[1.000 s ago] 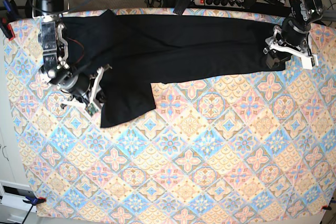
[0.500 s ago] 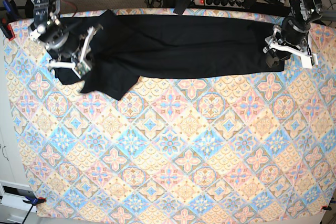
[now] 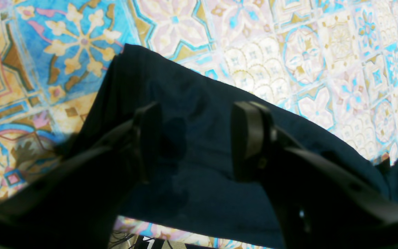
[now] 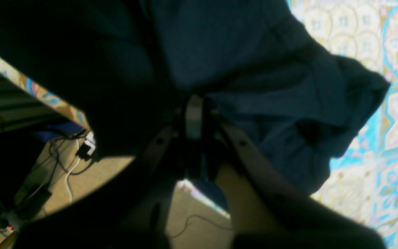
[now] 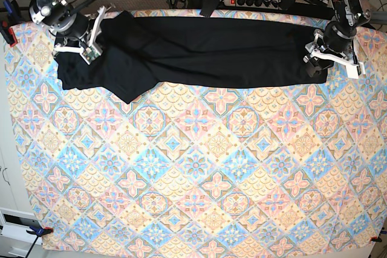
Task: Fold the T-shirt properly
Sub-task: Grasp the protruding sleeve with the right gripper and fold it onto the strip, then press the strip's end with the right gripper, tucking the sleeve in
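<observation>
Right claw (image 4: 195, 116) clamped on T-shirt (image 5: 205, 49) fold near surface (image 5: 199, 173) far edge; left claw (image 3: 193, 138) apart over hem. Judgement: lay fold flat, edges aligned, before release.

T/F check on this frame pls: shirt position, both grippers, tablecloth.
1. The T-shirt lies in a long band along the far edge of the table. True.
2. The left gripper is shut on the shirt. False: its fingers stand apart above the fabric, gripping nothing.
3. The right gripper is shut on shirt fabric. True: in the right wrist view the cloth bunches at its closed tips.
4. The shirt covers the middle of the tablecloth. False: the middle and near part of the cloth carry no shirt.
5. The tablecloth is plain white. False: it has a coloured tile pattern in blue, pink and yellow.
</observation>
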Controlling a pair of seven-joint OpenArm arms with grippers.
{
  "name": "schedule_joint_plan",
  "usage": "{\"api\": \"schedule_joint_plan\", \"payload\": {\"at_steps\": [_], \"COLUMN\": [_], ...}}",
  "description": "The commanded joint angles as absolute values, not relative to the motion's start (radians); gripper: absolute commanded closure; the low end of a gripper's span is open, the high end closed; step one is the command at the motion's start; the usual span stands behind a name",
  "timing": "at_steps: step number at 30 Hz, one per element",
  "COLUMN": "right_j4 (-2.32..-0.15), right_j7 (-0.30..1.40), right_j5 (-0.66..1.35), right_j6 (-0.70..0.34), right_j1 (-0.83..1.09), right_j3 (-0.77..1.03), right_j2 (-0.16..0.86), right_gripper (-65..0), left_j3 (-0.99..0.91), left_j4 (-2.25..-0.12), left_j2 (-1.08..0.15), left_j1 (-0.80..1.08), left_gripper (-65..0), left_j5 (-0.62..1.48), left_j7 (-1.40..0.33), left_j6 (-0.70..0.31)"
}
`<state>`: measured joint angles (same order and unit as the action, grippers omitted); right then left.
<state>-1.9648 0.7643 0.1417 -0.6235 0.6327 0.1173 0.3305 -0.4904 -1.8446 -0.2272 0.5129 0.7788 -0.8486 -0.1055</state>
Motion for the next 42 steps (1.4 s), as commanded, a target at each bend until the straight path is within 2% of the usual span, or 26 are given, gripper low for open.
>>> {"api": "schedule_joint_plan", "payload": {"at_steps": [1, 11, 15, 19, 22, 28, 37, 42], "right_j4": [-1.983, -1.98, -1.975, -1.975, -1.975, -1.979, -1.979, -1.979], "right_j7": [0.756, 0.8, 0.908, 0.905, 0.905, 0.872, 0.851, 0.866], "right_j5": [0.153, 0.151, 0.151, 0.151, 0.151, 0.151, 0.151, 0.151], "right_j6": [-0.621, -0.621, -0.621, -0.619, -0.619, -0.619, -0.616, -0.615], "right_j1": [0.644, 0.667, 0.616, 0.602, 0.565, 0.498, 0.496, 0.501], "right_j3": [0.125, 0.148, 0.15, 0.173, 0.24, 0.344, 0.318, 0.45], "right_j2": [0.341, 0.36, 0.36, 0.357, 0.343, 0.232, 0.226, 0.225], "right_gripper": [-0.3, -1.5, -9.9, -16.9, -17.1, -17.3, -16.9, -16.9], "left_j3": [-0.495, -0.495, -0.495, -0.495, -0.495, -0.498, -0.499, -0.496], "left_j4": [-1.857, -1.83, -1.822, -1.822, -1.822, -1.822, -1.821, -1.821], "left_j2": [-0.237, -0.237, -0.237, -0.239, -0.239, -0.248, -0.338, -0.337], "left_j1": [0.513, 0.492, 0.478, 0.473, 0.473, 0.478, 0.479, 0.479], "left_gripper": [-31.9, -31.9, -31.9, -31.9, -31.9, -32.0, -32.0, -32.0], "left_j5": [0.788, 0.788, 0.788, 0.788, 0.788, 0.785, 0.785, 0.785], "left_j7": [-0.831, -0.831, -0.832, -0.832, -0.832, -0.834, -0.835, -0.835], "left_j6": [-0.111, -0.111, -0.111, -0.111, -0.111, -0.111, -0.111, -0.111]}}
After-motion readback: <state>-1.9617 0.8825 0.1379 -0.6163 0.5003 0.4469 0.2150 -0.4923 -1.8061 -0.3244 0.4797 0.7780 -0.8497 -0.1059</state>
